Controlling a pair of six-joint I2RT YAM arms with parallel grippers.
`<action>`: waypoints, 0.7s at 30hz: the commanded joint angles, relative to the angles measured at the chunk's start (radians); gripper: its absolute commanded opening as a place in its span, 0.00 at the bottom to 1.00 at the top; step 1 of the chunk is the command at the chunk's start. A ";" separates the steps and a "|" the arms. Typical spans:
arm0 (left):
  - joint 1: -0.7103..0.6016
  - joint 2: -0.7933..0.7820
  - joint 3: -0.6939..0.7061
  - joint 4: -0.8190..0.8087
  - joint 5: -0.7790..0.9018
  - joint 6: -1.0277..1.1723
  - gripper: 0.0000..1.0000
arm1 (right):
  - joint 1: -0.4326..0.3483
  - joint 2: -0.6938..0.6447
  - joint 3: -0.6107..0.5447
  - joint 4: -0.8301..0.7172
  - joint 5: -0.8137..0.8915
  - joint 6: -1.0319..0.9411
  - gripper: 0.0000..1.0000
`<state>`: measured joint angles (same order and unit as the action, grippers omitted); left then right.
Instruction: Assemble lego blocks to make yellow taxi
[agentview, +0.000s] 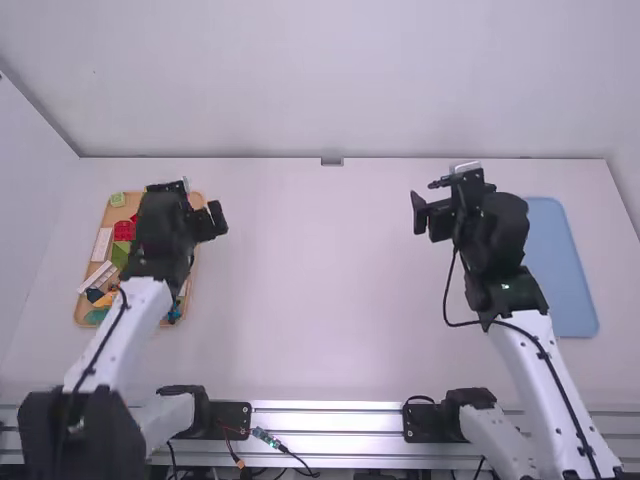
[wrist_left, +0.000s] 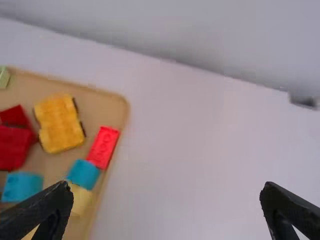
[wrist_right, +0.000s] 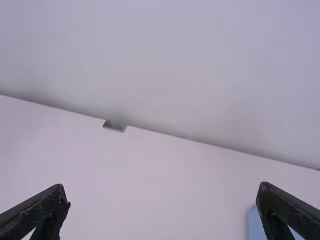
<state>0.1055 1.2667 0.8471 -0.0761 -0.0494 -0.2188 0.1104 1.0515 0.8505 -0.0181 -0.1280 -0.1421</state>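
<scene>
Yellow piece (wrist_left: 59, 124): lying in the tan tray (wrist_left: 125, 107), between the darker red blocks (wrist_left: 12, 147) and the studded red brick (wrist_left: 104, 146); dark parts, probably wheels, are showing along one side.
Weight and feel: the yellow piece is likely being light, stiff and smooth, giving nothing under a squeeze but tending to slip or twist if pinched off-centre.
Where to hold: its plain yellow sides are probably offering the best grip, square across the body; fingers pressing on the dark parts would be risking a roll.
Small bricks: the studded red brick is lying with its studs showing, close against a blue brick (wrist_left: 84, 173); a pale yellow brick (wrist_left: 81, 200) is sitting beside that blue one. Each is probably needing a low grip on opposite walls, the studs staying free for joining.
Fragility: single bricks are hardly risking damage, but any joined part is possibly coming loose under a sideways tug.
Left gripper (wrist_left: 166, 187): hanging near the tray's edge, its jaws standing wide open and holding nothing.
Right gripper (wrist_right: 162, 189): hanging over the counter (agentview: 320, 300) near the blue mat (agentview: 562, 270), its jaws also standing wide apart, gripping nothing.
</scene>
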 joint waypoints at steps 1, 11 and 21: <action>0.057 0.119 0.129 -0.072 0.043 -0.034 0.99 | 0.000 0.027 0.020 0.004 -0.003 -0.005 0.99; 0.194 0.591 0.666 -0.451 0.080 -0.073 0.99 | 0.002 0.151 0.020 0.022 -0.003 -0.005 0.99; 0.296 0.889 0.993 -0.677 0.149 -0.103 0.99 | 0.002 0.200 0.020 0.022 -0.004 -0.005 0.99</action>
<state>0.3782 2.1033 1.7805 -0.7197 0.0784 -0.3073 0.1104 1.2518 0.8505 -0.0013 -0.1284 -0.1448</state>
